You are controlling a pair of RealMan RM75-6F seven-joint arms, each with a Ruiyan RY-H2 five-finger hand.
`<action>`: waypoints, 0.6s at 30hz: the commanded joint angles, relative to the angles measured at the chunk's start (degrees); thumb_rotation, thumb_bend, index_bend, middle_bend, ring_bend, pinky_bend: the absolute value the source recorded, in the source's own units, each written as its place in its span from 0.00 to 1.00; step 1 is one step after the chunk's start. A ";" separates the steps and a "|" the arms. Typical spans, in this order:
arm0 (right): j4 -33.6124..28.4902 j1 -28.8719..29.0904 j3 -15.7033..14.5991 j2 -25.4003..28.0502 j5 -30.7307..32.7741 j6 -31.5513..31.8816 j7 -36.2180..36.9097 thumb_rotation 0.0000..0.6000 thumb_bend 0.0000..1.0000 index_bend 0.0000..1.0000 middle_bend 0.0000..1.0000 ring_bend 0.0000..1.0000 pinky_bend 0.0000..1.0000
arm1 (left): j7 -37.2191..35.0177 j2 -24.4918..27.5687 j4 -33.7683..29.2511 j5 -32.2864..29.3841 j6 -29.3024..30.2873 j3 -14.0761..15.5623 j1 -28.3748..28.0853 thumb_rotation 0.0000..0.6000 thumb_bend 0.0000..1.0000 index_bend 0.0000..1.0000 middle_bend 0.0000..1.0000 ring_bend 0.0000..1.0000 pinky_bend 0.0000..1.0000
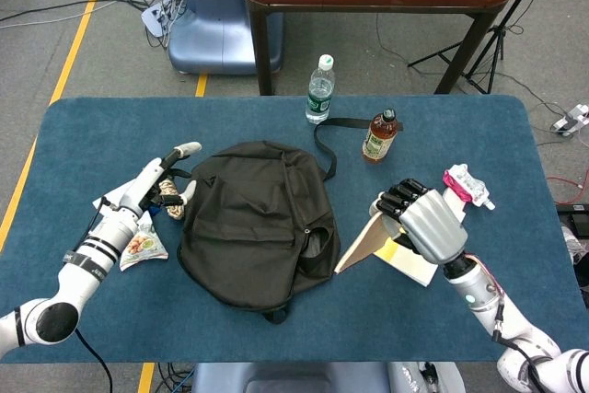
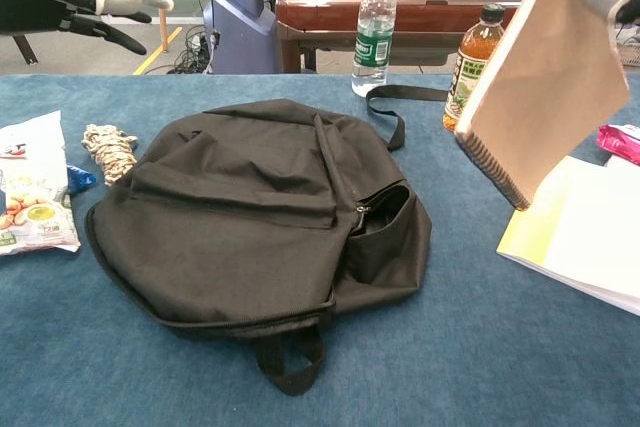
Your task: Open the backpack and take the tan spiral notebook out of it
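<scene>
Head view: the tan spiral notebook (image 1: 361,242) is gripped by the right hand (image 1: 425,225) and held tilted above the table (image 1: 276,338), right of the black backpack (image 1: 253,223) and over the near edge of the yellow booklet (image 1: 416,262). The notebook's spiral edge is seen lowest in the chest view. The backpack is lying collapsed on the blue table, its side opening gaping. The left hand (image 1: 164,170) is held empty, fingers spread, left of the backpack, above a snack bag (image 1: 140,244) and a coil of rope (image 2: 110,143).
</scene>
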 commanded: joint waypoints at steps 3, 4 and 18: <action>1.81 2.75 1.09 -1.45 6.47 -10.31 -1.32 1.00 0.65 0.86 0.55 0.46 0.46 | -0.04 0.35 0.87 0.21 0.23 1.17 0.14 1.00 0.44 0.12 0.08 0.06 0.21; 1.93 3.31 1.40 -1.65 7.51 -11.98 -1.78 1.00 0.65 0.84 0.53 0.45 0.46 | 0.04 0.38 0.97 0.18 0.25 1.36 0.08 1.00 0.44 0.12 0.08 0.06 0.20; 3.90 9.75 8.58 -6.09 20.75 -23.33 -11.01 1.00 0.02 0.00 0.00 0.00 0.07 | 5.28 1.24 3.70 0.89 1.22 5.52 -1.32 1.00 0.39 0.08 0.06 0.06 0.17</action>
